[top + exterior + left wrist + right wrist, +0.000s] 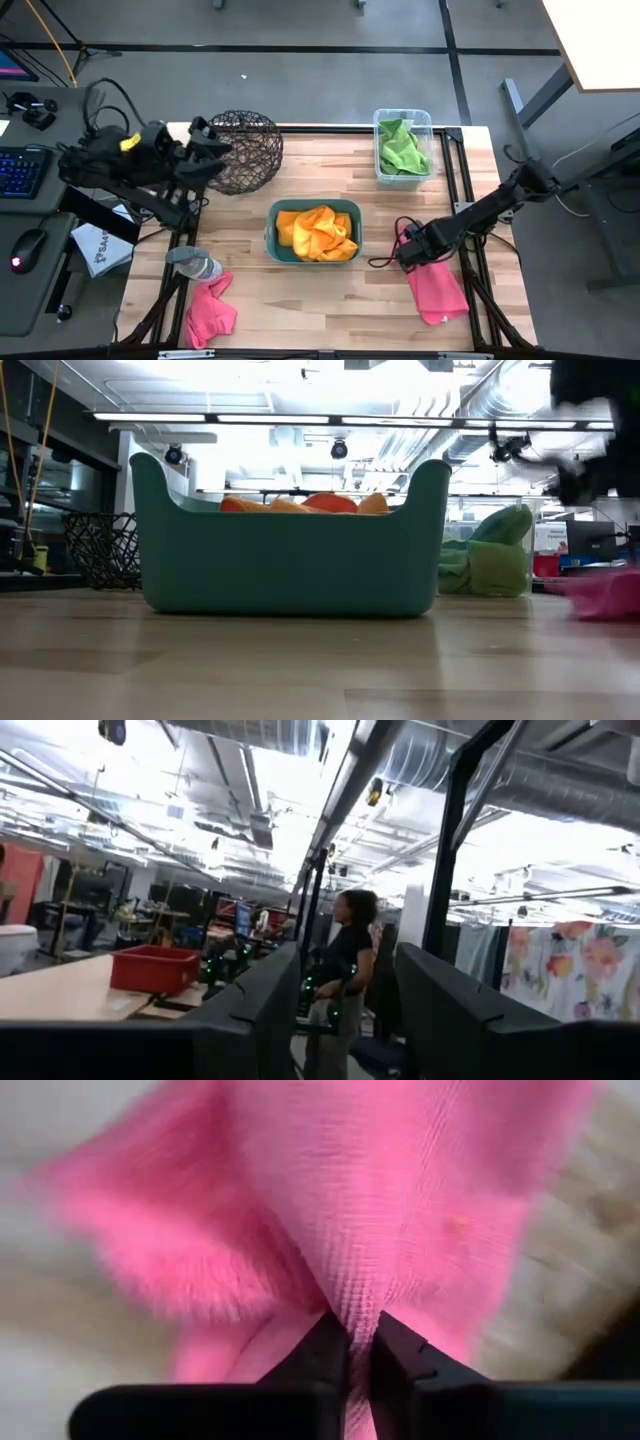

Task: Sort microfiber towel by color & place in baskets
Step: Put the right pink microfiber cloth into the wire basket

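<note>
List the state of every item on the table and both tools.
Round dark wire-mesh basket: empty.
Teal plastic tub: holds orange towels.
Clear plastic bin: holds green towel.
Right tool: shut on pink towel.
Left tool: open, empty.
Second pink towel: loose.

Table [330, 290]: pale wood planks, butcher-block look, smooth with a soft sheen in the low view. Round basket [245, 150] – dark wire mesh, matt. Tub [290, 565]: teal plastic, smooth, satin. Bin [404, 147] is clear plastic, glossy. Pink towel [400, 1210] is fuzzy microfiber cloth, fine ribbed weave with napped edges, pinched between the right gripper [360, 1342] fingers [325, 1352] – black matt plastic, hard-edged. Orange towels [316, 232] and green towels [401, 150]: same soft matt cloth, crumpled. Second pink towel [210, 310] alike. Bottle [195, 264]: clear plastic, shiny.
</note>
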Controlling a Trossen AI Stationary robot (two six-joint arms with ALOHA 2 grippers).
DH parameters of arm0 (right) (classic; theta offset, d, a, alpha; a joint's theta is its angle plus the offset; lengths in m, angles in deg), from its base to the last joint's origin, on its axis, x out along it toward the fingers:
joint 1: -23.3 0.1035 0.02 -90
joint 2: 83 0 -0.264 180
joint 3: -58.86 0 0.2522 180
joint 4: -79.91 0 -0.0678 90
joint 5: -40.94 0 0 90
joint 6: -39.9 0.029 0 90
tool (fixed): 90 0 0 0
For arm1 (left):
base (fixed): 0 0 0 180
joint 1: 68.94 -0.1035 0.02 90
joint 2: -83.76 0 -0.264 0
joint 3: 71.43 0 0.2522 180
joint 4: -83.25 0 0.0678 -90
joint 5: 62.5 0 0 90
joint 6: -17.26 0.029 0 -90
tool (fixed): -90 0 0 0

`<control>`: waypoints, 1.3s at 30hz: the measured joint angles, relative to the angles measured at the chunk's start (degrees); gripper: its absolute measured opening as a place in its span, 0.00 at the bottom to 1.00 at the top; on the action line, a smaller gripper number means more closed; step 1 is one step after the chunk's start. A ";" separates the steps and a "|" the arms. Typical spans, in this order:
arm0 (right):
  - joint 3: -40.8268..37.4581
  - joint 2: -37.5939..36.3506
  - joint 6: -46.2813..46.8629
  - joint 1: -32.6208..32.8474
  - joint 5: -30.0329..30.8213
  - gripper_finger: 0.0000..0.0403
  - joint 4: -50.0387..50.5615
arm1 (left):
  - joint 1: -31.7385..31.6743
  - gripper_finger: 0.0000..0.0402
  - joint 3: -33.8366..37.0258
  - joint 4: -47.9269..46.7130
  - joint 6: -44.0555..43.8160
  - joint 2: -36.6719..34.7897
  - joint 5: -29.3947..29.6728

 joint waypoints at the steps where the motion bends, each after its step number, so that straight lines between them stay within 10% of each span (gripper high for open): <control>1: 3.28 -0.72 -0.69 0.43 0.95 0.03 2.96 | 0.00 0.39 0.00 -0.60 0.00 -0.65 0.19; 9: 36.73 -3.94 -9.33 -0.73 29.50 0.01 20.47 | -0.03 0.39 0.00 -3.41 0.17 -3.38 2.62; 16: 52.55 -3.97 -37.27 -7.24 58.50 0.00 2.08 | -0.17 0.39 0.02 -7.66 1.48 -2.90 4.14; 23: 48.42 2.65 -56.13 -21.53 48.73 0.00 -25.21 | -0.15 0.39 0.02 -8.55 1.61 -2.88 4.12; 39: 52.77 38.66 -57.15 -37.27 16.76 0.00 -86.70 | -0.13 0.39 0.02 -8.14 1.46 -2.57 3.63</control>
